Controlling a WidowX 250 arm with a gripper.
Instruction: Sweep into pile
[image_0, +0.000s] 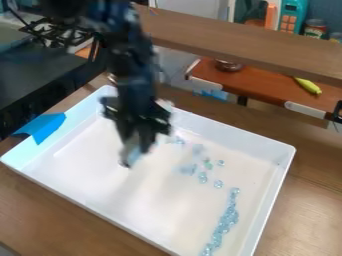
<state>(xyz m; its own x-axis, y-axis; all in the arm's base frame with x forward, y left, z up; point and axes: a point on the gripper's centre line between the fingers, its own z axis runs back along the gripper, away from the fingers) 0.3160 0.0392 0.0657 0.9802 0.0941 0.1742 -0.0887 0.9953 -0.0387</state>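
The black gripper (138, 136) hangs over the left-centre part of the white tray (93, 172), left of the loose beads. At its lower end is a small pale grey-blue piece (132, 154); I cannot tell whether it is held or touches the tray floor. Clear blue beads (224, 224) form a long, narrow band near the tray's right side, running to the front edge. Several other beads (202, 177) lie scattered between that band and the gripper, some towards the back wall.
Raised walls surround the tray, with blue tape (44, 127) over its left rim. A wooden beam (240, 47) crosses behind it. Farther back, a brown shelf (267, 87) carries a metal bowl (228, 65) and a yellow-green toy (308, 85). A stove (57, 32) stands at upper left.
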